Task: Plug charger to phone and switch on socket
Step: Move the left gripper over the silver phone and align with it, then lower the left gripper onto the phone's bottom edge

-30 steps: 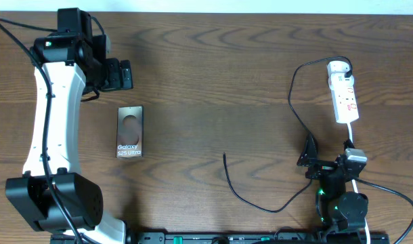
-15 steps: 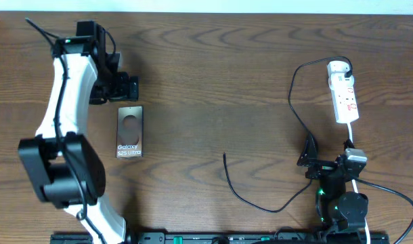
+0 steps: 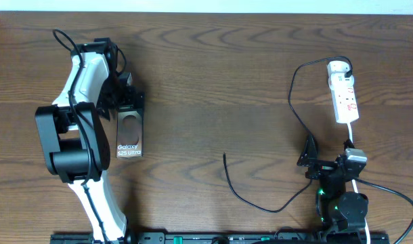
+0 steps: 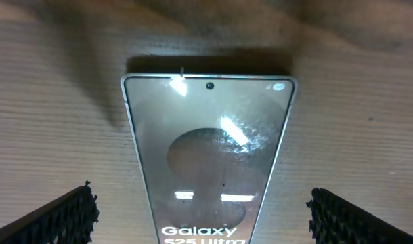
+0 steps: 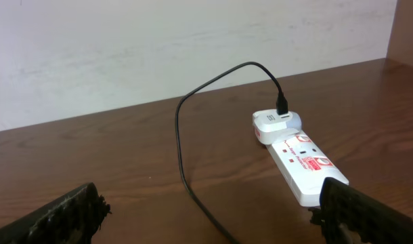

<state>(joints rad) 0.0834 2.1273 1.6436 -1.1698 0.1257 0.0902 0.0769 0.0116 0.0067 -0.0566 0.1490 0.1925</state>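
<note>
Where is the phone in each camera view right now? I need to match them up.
Overhead: the phone lies left of centre, its upper end at the left gripper.
Left wrist: it fills the middle, between the open fingers.
Right wrist: not in view.
Shared landmark: the white Galaxy S25 Ultra lettering, at the phone's lower end in both views.

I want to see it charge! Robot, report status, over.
Left gripper open, astride phone. Right gripper open, facing socket. Charger plugged in there, tip loose on table, away from phone. Nothing blocking.
</note>
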